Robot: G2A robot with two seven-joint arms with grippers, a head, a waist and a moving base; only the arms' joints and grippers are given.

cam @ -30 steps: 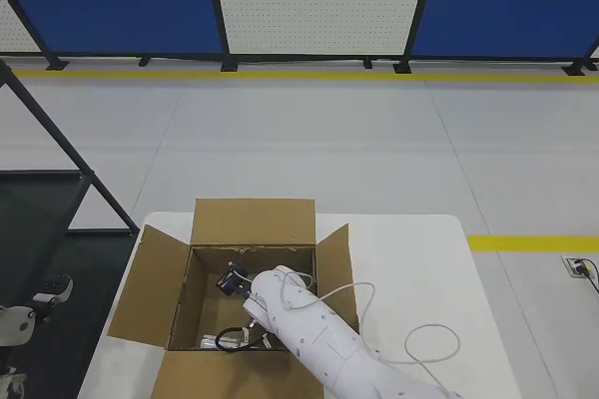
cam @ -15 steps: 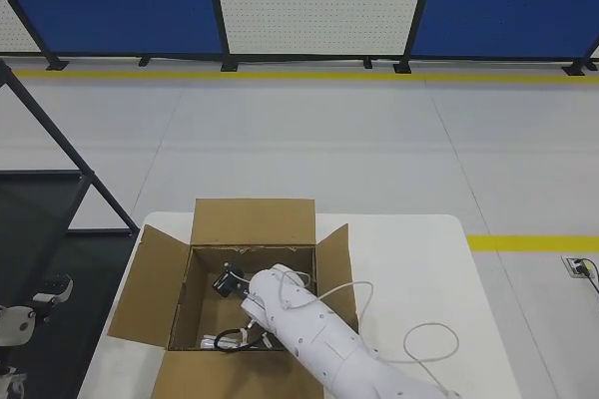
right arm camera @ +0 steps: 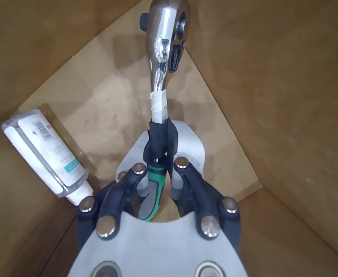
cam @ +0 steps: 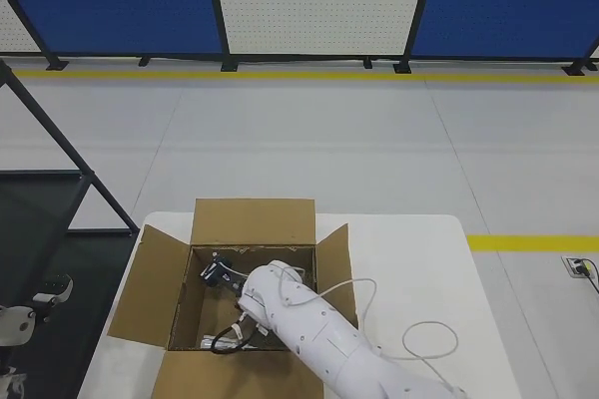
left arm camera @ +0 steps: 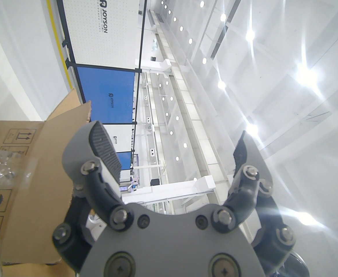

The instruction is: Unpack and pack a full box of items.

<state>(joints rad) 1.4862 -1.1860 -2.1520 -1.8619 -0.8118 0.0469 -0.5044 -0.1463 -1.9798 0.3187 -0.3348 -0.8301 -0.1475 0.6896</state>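
An open cardboard box stands on the white table. My right arm reaches down into it. My right gripper is shut on a ratchet wrench with a chrome head, a white tape band and a green and black handle. The wrench head points toward the box's far left corner, above the floor. A white tube in clear packaging lies on the box floor against a wall. My left gripper is open, holds nothing and points up at the ceiling beside a cardboard flap.
A black metal rack stands left of the table. A white cable from the arm loops over the table's right part. Crumpled clear plastic lies against the box flap near my left gripper.
My right gripper has carried the wrench a little leftward and toward the box's far left corner. The left arm has not moved.
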